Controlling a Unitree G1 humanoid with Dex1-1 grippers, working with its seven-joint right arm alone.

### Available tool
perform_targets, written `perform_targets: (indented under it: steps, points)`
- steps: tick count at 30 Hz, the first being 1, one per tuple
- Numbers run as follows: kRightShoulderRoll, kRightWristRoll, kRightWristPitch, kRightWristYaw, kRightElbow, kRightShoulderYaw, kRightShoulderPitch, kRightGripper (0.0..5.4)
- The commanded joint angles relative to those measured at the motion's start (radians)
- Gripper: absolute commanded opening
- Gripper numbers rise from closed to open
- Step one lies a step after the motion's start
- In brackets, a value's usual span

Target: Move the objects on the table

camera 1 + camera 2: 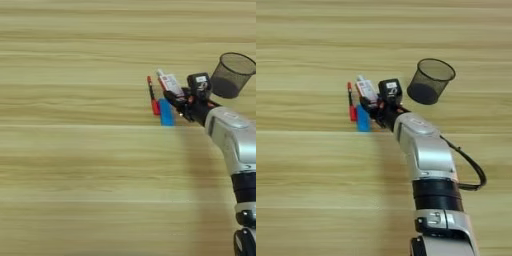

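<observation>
My right gripper (376, 106) is shut on the flat red-and-white card box (170, 84), holding it tilted just above the table (75, 165). The box covers most of the white marker. Only a white end (159, 73) shows at the box's upper left. Directly left of the gripper lies the small blue block (166, 113), and the thin red pen (151, 93) lies beside it, further left. The silver forearm (423, 150) comes up from the bottom edge.
A black mesh pen cup (431, 80) stands upright to the right of the gripper, its mouth facing up. A black cable (473, 167) loops off the forearm's right side.
</observation>
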Motion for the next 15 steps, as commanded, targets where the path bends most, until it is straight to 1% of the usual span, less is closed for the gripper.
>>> perform_targets:
  steps: [1,3,9,15]
  points:
    - [0.013,-0.003,-0.014,-0.005,-0.049,0.035,-0.084,2.1]
    - [0.027,-0.008,-0.019,-0.011,-0.044,0.049,-0.093,2.1]
    - [0.085,-0.029,-0.057,-0.022,0.012,0.098,-0.156,2.1]
    - [0.121,-0.067,-0.093,-0.007,0.095,0.162,-0.175,2.1]
